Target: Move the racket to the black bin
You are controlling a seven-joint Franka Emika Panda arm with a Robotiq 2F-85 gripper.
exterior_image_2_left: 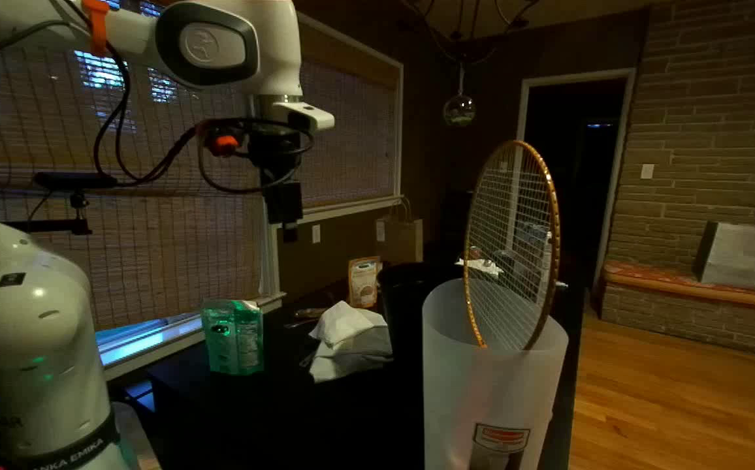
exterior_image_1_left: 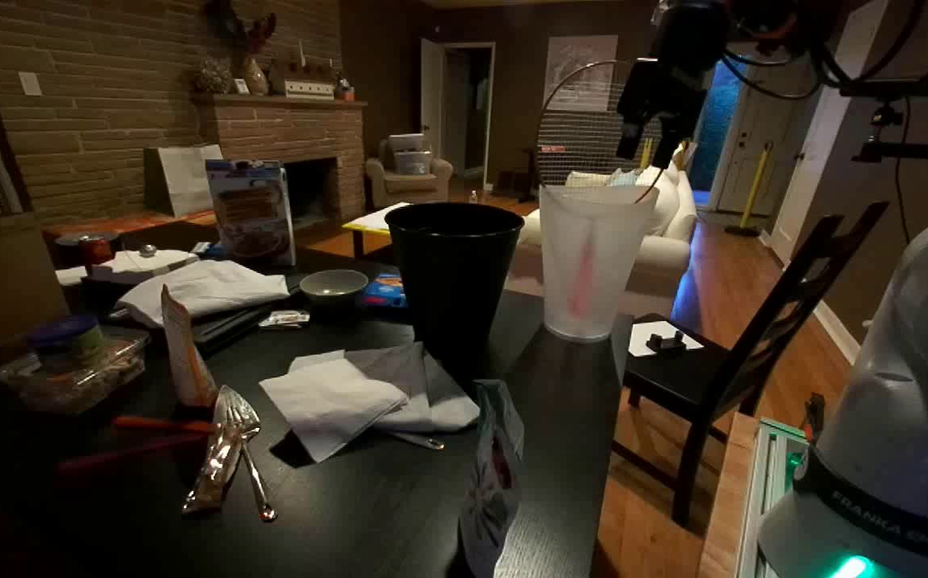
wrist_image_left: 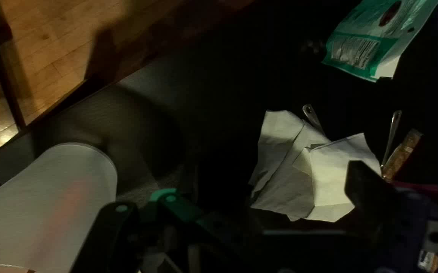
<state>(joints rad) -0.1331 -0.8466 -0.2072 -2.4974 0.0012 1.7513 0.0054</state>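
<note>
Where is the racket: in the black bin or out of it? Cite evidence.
Out of the black bin. In both exterior views, the racket stands in the whitish bin, its head mostly above the rim.

Two bins (exterior_image_1_left: 457,277), one racket (exterior_image_2_left: 513,245), one hand (exterior_image_1_left: 650,146), two stand-up pouches (exterior_image_2_left: 234,339), one bowl (exterior_image_1_left: 334,294), one armchair (exterior_image_1_left: 409,188)

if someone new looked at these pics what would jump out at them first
Most likely the racket, standing head up in the whitish translucent bin with its strung hoop above the rim. Next might be the black bin beside it on the dark table, and the open gripper hanging in the air apart from the racket. The shiny green pouch standing on the table may catch the eye too.
</note>
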